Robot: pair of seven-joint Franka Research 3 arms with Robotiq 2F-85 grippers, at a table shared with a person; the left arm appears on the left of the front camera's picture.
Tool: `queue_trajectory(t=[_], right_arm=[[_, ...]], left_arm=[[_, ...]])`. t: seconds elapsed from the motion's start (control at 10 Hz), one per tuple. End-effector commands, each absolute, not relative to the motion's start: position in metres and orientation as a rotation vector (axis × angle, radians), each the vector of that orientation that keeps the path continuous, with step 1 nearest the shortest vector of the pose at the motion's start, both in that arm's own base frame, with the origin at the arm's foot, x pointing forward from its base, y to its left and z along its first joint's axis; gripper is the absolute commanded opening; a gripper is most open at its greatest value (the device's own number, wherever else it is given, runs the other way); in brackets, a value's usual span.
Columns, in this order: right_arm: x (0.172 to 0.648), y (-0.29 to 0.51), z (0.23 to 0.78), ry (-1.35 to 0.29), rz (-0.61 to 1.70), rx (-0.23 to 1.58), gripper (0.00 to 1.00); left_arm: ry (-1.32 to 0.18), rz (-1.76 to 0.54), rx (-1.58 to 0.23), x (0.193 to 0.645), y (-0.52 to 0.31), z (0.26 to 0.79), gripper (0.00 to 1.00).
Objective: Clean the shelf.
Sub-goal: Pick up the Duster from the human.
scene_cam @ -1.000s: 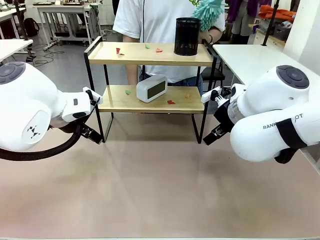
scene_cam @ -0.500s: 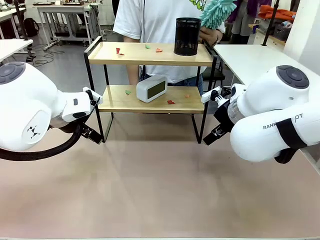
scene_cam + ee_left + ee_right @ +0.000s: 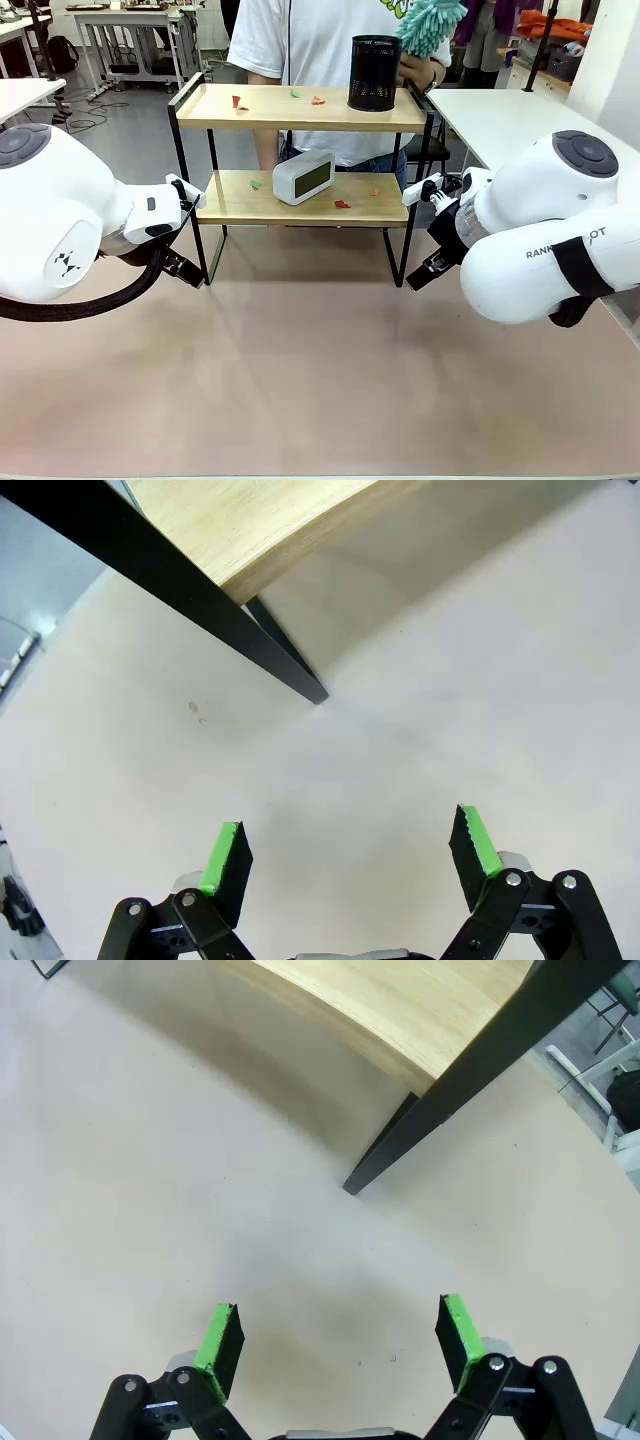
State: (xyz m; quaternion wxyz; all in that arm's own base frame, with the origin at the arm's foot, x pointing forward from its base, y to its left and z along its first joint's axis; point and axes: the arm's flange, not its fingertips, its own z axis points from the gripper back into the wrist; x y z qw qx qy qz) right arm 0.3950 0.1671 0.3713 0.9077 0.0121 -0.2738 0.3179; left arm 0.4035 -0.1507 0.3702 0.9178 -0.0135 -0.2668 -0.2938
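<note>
Tabletop [image 3: 320, 380] spreads beneath left claw [image 3: 348, 822] and right claw [image 3: 340, 1307], both agape (shelf [image 3: 260, 520] cropped).

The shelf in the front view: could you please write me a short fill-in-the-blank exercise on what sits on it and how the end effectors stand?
1. On the shelf, the black mesh cup stands on the ____ board.
2. The white clock sits on the ____ board.
3. The left end effector and the right end effector each have their fingers ____, holding nothing.

Missing words: top; lower; open.
</note>
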Motion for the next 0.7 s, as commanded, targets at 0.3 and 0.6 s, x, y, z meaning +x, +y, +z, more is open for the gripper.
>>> queue_trajectory(t=[0.3,0.6], right_arm=[[0.357,0.157,0.394,-0.220,0.635,0.197,1.00],[0.270,0.059,0.459,-0.364,0.369,0.630,1.00]], left_arm=[[-0.319,-0.710,-0.233,0.366,-0.136,0.408,1.00],[-0.462,-0.676,-0.566,0.295,-0.049,0.474,1.00]])
